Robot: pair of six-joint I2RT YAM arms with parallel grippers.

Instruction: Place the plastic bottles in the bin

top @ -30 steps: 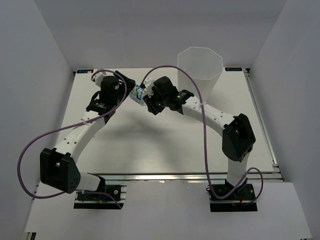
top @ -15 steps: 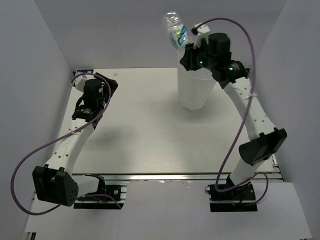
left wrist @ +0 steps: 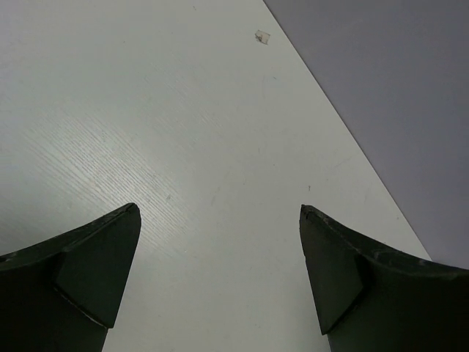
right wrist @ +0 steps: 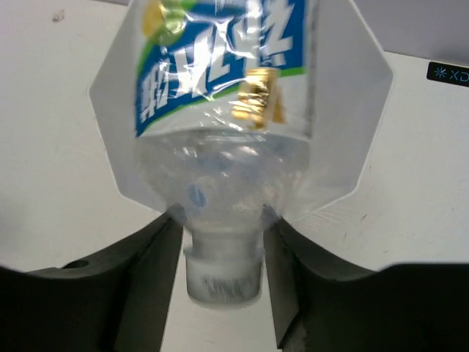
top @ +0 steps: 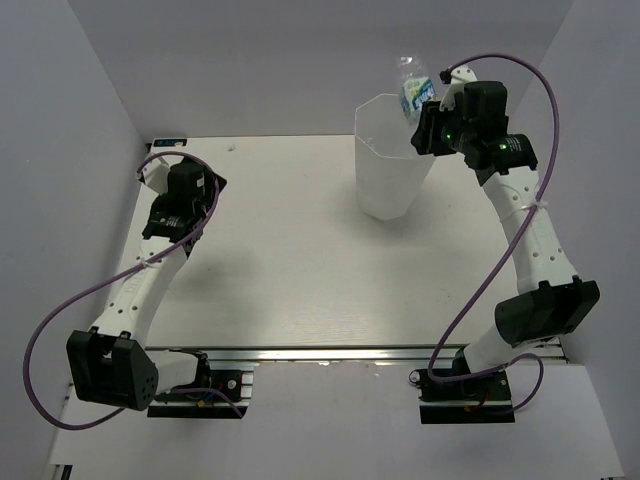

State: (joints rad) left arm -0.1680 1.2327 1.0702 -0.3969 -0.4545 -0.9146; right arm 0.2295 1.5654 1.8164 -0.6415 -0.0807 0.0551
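Right now, your right gripper (right wrist: 223, 253) is pinching a plastic bottle (right wrist: 220, 95) by the neck, one dark finger (right wrist: 146, 282) pressed against each side just above the pale cap (right wrist: 223, 277). The wrist view shows the clear body pointing away from the camera, with a crinkled blue, white and green label (right wrist: 220, 66) wrapped around it. Behind the bottle in that view you see the open mouth of the white bin (right wrist: 355, 110), so the bottle lies over the opening. From the top camera, the bottle is raised at the far right side of the bin's rim, tilted, with its base end higher than the gripper and sticking up above the rim. The bin stands upright at the far right part of the table (top: 290, 260).

Your left gripper (left wrist: 220, 213) is spread wide and holds nothing; only bare table shows between its two fingers. It sits at the far left of the table, well apart from the bin. A small white scrap (left wrist: 261, 36) lies on the table ahead of it, near the far edge.
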